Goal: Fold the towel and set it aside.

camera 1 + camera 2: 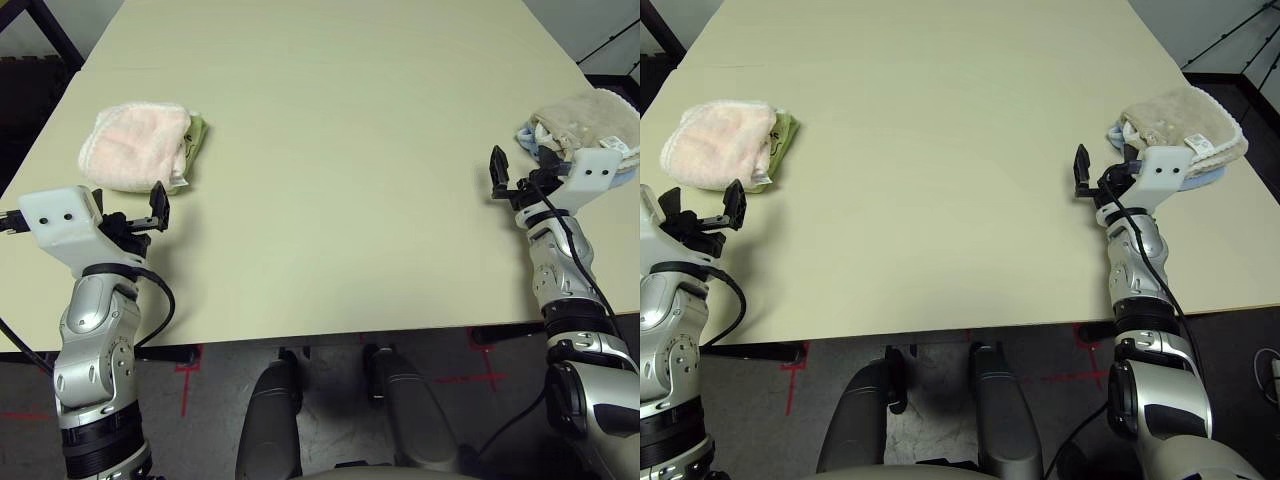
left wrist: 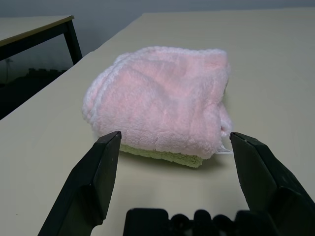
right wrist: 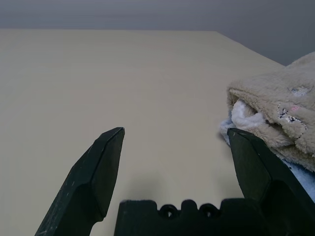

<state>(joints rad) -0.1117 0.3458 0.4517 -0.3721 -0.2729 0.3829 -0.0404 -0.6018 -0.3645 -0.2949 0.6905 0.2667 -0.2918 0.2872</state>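
The towel (image 1: 135, 145) is pale pink and lies folded into a thick bundle at the table's left side, on top of a light green towel (image 1: 198, 135). In the left wrist view the towel (image 2: 162, 98) sits just beyond my fingertips (image 2: 109, 142), with the green edge (image 2: 162, 156) showing under it. My left gripper (image 1: 135, 215) hovers open just in front of the towel, apart from it, nothing between its fingers. My right gripper (image 1: 520, 175) stands open and empty at the table's right side.
A beige towel (image 1: 585, 120) lies folded over a blue towel (image 1: 525, 135) at the right edge, close beside my right gripper. The tan table (image 1: 340, 150) stretches wide between the two piles. A black frame (image 1: 50, 30) stands past the far left corner.
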